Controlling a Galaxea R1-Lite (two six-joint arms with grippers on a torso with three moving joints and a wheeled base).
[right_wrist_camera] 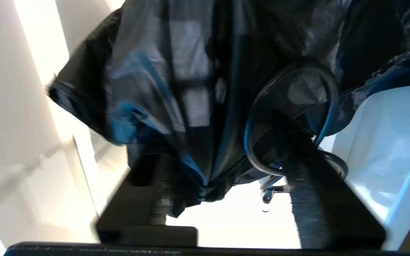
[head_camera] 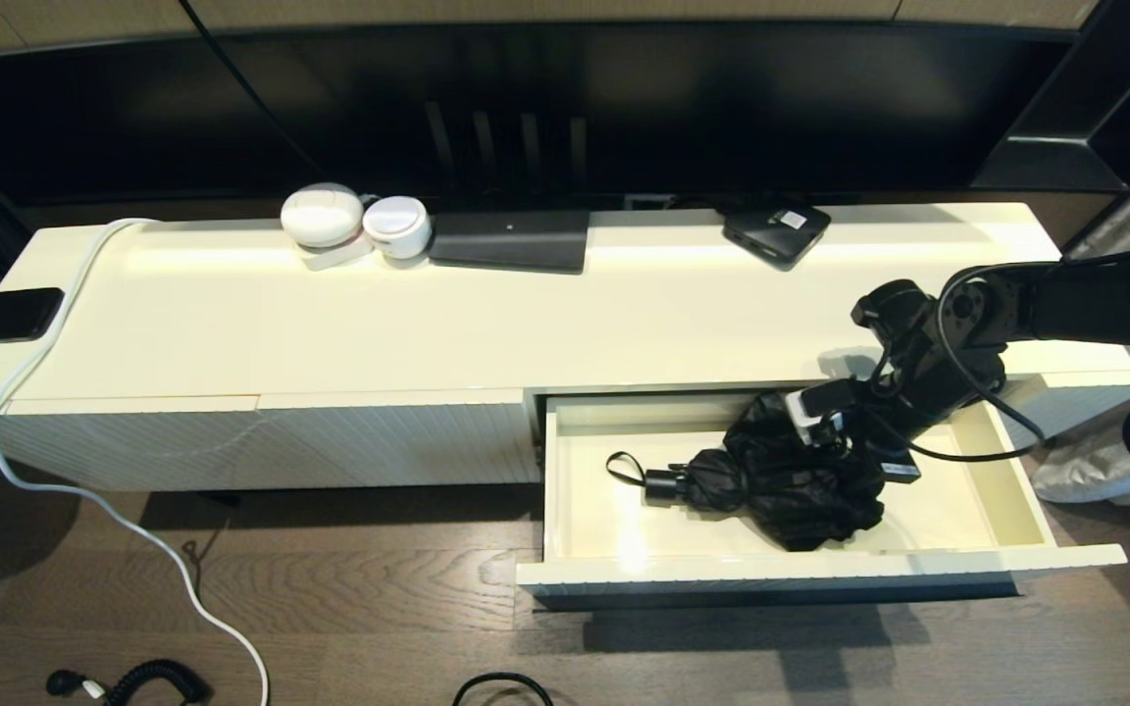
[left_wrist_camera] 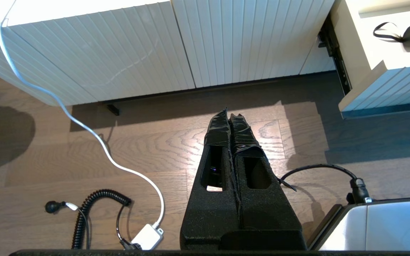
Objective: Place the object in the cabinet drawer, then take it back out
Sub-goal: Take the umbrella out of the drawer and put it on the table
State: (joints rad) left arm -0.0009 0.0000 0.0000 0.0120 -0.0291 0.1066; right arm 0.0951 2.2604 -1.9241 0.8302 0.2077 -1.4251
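Below the dark screen, your long cream cabinet fills the head view, and its drawer stands pulled fully out at the right end. Inside it lies the object, a folded black umbrella, its handle and wrist loop pointing toward the robot's left and its bunched cloth toward the right, resting on the drawer floor or just above it; you cannot tell which.

Your right gripper reaches down into the drawer over that cloth. From the right wrist view its fingers stand apart on either side of the cloth, not visibly pressed onto it, with a cable looped across them. Judge the task as mid-way: the umbrella is in the drawer, and either the release or the re-grasp is in hand. Lifting it back out is left.

Your left gripper hangs parked low over the wooden floor before the ribbed front panel, fingers pressed together and holding nothing.

Around you, mind the loose cloth, which may slip or snag on the drawer's walls as it comes up. On the cabinet top sit a dark flat box, a small black box, two round white devices and a phone at the left edge. A white cable trails over the floor, well apart from the drawer.
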